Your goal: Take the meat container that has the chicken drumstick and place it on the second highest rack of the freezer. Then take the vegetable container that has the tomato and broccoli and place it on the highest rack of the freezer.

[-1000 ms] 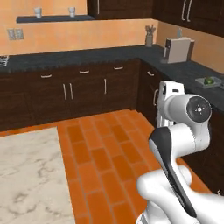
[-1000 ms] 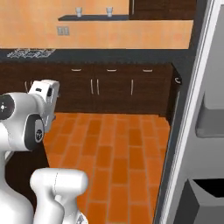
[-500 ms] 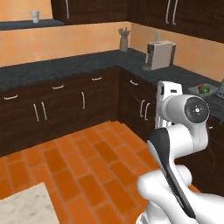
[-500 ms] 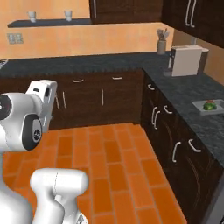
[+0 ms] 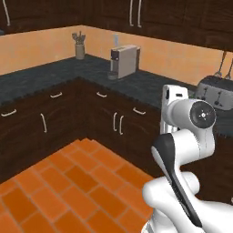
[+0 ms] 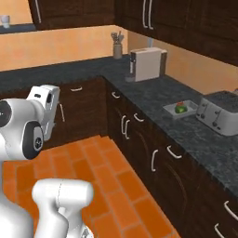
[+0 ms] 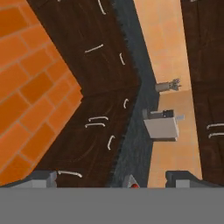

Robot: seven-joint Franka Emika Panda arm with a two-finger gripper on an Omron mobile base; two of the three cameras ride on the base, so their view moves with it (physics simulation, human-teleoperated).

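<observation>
Since the earlier pictures your base has turned right: the freezer door has left the right base view, and the corner counter (image 6: 153, 100) with the coffee machine (image 6: 148, 64) and toaster (image 6: 222, 112) has come in. The vegetable container (image 6: 180, 109), tomato (image 6: 178, 110) and broccoli (image 6: 183, 109) inside, sits just beside the toaster. Your arm stands folded upright; the gripper (image 7: 109, 180) is spread wide, holding nothing.

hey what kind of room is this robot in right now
A home kitchen, by the look of it: dark wooden cabinets under a dark stone counter, with a coffee machine and a toaster on it.
</observation>
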